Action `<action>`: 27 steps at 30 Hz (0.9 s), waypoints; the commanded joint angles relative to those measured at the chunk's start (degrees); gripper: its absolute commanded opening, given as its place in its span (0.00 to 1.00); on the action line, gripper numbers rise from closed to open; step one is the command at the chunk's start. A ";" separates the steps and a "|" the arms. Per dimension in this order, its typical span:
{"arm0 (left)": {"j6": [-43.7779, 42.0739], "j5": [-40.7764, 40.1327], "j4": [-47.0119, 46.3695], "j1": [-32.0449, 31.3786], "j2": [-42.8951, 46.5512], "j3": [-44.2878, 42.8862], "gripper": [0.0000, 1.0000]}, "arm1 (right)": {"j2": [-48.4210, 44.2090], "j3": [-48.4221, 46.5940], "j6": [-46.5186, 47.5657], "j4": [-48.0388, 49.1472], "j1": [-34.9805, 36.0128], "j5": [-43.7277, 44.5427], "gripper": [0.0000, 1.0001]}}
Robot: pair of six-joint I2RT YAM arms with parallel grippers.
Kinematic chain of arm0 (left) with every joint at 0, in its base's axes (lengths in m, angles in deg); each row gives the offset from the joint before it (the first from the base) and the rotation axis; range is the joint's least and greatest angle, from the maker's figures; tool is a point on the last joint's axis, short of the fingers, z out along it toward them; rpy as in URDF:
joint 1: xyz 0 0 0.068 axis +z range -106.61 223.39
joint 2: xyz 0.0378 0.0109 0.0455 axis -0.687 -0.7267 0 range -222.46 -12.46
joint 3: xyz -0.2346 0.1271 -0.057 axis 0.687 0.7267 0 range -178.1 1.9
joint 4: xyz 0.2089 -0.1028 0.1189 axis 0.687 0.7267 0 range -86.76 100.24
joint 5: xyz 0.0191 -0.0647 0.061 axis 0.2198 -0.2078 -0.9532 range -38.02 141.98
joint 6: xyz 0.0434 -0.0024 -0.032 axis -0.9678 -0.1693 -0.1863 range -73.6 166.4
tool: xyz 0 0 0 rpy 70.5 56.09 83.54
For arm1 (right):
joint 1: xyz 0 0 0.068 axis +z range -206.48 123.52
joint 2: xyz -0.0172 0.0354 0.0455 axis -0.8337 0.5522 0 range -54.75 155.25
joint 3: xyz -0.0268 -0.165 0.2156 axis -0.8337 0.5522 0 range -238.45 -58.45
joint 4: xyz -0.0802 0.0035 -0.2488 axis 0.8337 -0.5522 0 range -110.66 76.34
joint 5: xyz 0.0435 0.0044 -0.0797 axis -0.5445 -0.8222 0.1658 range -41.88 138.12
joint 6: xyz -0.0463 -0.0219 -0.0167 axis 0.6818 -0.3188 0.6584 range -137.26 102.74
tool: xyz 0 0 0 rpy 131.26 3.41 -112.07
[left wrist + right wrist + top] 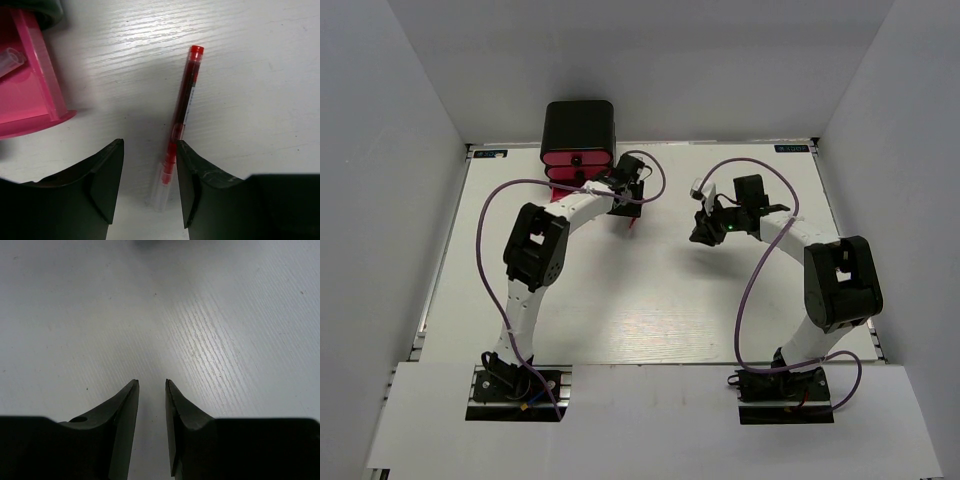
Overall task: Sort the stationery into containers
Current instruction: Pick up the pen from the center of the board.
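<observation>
table point(650, 300): white wood-grain | red pen point(182, 110) lying flat | black cabinet point(578, 125) at back

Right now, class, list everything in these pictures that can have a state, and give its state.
Red pen, lying flat on the table, not gripped.
Left claw, open, astride the pen's lower end.
Right claw, slightly open, empty.
Bottom drawer, pulled out, a clear tube inside.
Top drawer, looks shut.
</observation>
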 commanded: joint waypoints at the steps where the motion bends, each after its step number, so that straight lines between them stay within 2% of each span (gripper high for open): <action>1: 0.01 0.74 -1.10 -0.70 2.17 -0.30 0.56 | -0.43 -0.32 -0.65 1.66 -0.46 -2.44 0.34; 9: -1.13 2.06 -0.22 -1.23 0.94 -1.09 0.56 | -0.25 -0.24 -0.74 1.74 -0.90 -2.79 0.37; 12: -1.13 2.06 -0.22 -1.76 0.41 -0.30 0.50 | -0.42 0.12 -1.00 1.83 -1.07 -2.79 0.37; 23: -2.27 -2.16 1.45 -3.43 -0.64 0.23 0.46 | -0.60 0.82 -1.79 2.97 -1.42 -3.67 0.37; 27: -2.89 -2.68 1.45 -3.95 -1.17 0.23 0.40 | -0.78 1.08 -1.97 2.89 -1.42 -3.67 0.37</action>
